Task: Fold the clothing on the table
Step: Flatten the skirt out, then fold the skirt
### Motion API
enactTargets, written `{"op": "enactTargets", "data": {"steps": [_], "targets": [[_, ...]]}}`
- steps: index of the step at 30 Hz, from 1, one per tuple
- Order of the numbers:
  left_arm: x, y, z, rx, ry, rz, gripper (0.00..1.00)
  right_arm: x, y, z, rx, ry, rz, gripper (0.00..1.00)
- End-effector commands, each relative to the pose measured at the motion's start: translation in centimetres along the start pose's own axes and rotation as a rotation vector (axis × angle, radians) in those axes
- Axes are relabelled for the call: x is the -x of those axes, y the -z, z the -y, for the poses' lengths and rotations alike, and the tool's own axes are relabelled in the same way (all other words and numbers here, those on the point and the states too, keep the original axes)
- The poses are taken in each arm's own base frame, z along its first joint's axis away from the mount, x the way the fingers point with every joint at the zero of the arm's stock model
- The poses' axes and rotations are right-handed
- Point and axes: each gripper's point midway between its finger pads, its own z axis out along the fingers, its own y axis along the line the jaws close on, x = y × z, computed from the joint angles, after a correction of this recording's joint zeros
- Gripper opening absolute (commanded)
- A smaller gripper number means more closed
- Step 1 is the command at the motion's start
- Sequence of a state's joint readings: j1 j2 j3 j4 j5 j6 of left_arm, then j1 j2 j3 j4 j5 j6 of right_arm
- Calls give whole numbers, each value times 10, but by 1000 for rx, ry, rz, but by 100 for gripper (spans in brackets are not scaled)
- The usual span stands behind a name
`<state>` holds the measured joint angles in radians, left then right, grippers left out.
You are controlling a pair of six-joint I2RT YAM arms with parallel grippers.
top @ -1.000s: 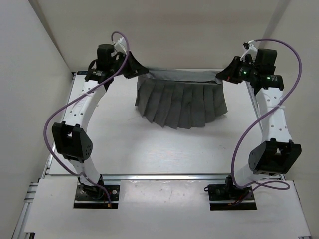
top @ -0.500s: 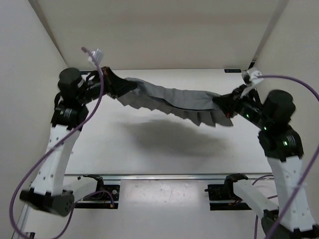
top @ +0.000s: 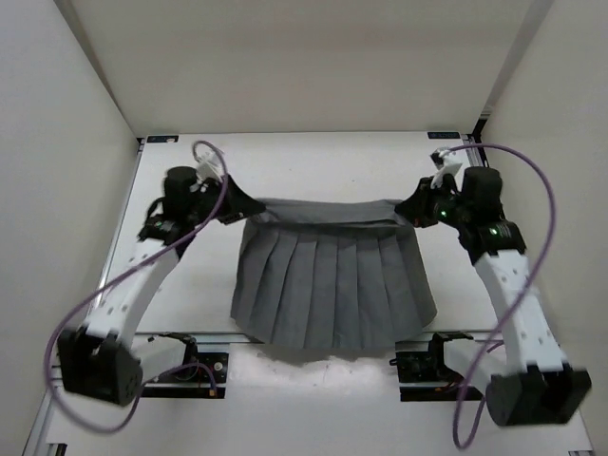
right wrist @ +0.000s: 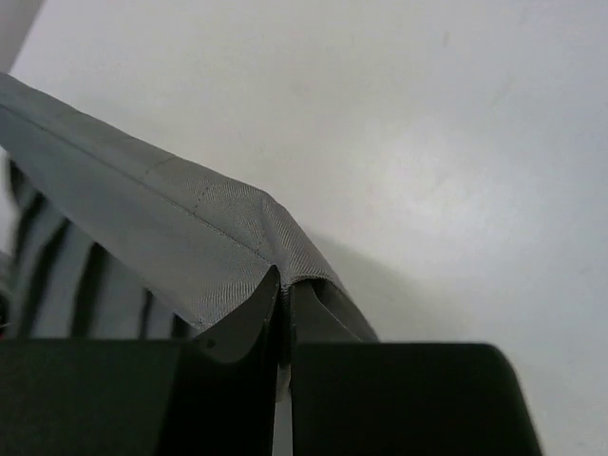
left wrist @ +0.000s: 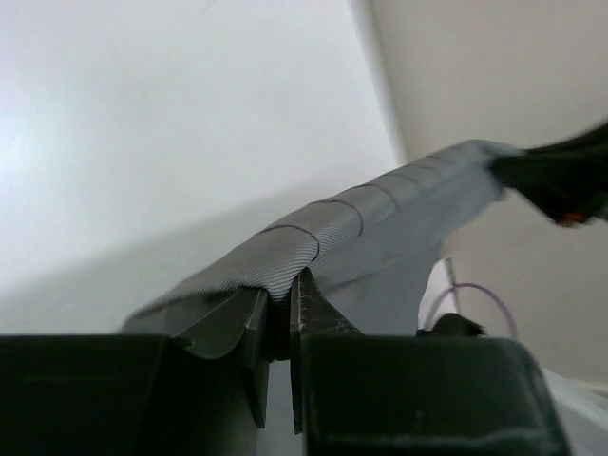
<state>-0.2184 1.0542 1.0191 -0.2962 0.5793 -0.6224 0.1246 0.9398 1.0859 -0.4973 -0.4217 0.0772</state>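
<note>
Start at the left end of the skirt [top: 332, 285]. Your left pincer [top: 249, 210] is clamped narrow on the left corner of the waistband [top: 328, 211], with grey cloth between its tips. From overhead you see only the dark pincer meeting that corner. The left wrist camera gives you the grip itself — the left fingers [left wrist: 255, 332] nearly together with a fold of twill bunched between them. From there the waistband runs up and to the right, to a dark shape at its far end.

Moving right along the waistband, the overhead view shows what neither wrist camera does. The band is stretched straight between the two pincers, and the pleats [top: 323, 294] fan out below it toward the arm bases. The hem [top: 332, 344] lies across the near rail of the bench [top: 304, 161] in that view, but you cannot tell from above whether it rests there or hangs clear.

At the right end of the waistband, your right pincer [top: 404, 211] is closed tight on the right corner. Its wrist camera shows the right fingers [right wrist: 242, 328] pressed together on the cloth edge. It also shows stitch lines in the band, a strip of pleats under the band at the left — and bare white bench beyond.
</note>
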Motion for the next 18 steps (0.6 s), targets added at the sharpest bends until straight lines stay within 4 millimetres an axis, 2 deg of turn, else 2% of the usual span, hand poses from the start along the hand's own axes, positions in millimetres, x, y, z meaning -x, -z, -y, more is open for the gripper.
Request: {"op": "enactTargets", "data": {"steps": [1,3,4,5,6,7,8,9,10,11,12,13,14,15,16,17,18], "targets": [[-35,-28,-112,358,139,-24,0,-50,-35,66,-119,-153,-122,0],[-58,-56,-149,421,178,-112,0,-65,-54,84,-109,-231,-159,0],[-61,-73,-160,429,193,-147,0,-72,-64,91,-101,-249,-188,0],[-52,-84,-155,394,183,-148,0,-84,-73,103,-107,-290,-224,0],[-59,-97,-168,403,212,-181,0,-88,-83,103,-74,-325,-244,0],[-56,-111,-170,391,209,-195,0,-83,-84,109,-64,-350,-228,1],[-40,-122,-163,378,176,-172,0,-86,-91,117,-65,-373,-235,0],[-45,-133,-172,395,185,-195,0,-84,-97,123,-65,-386,-230,0],[-38,-144,-175,392,184,-196,0,-78,-100,131,-80,-381,-218,0],[-21,-151,-170,375,183,-167,0,-76,-106,138,-88,-389,-219,0],[-27,-160,-178,377,203,-191,0,-80,-112,144,-86,-409,-238,0],[-21,-171,-182,372,208,-195,0,-81,-119,149,-81,-429,-247,0],[-13,-180,-188,374,217,-193,0,-73,-122,152,-82,-427,-235,0],[1,-187,-184,359,204,-181,0,-66,-127,158,-82,-433,-223,0],[0,-193,-195,377,205,-190,0,-73,-133,163,-87,-455,-244,0],[4,-202,-196,379,210,-202,0,-61,-137,166,-84,-442,-224,0],[22,-207,-189,362,196,-186,0,-71,-143,172,-89,-468,-251,0]]}}
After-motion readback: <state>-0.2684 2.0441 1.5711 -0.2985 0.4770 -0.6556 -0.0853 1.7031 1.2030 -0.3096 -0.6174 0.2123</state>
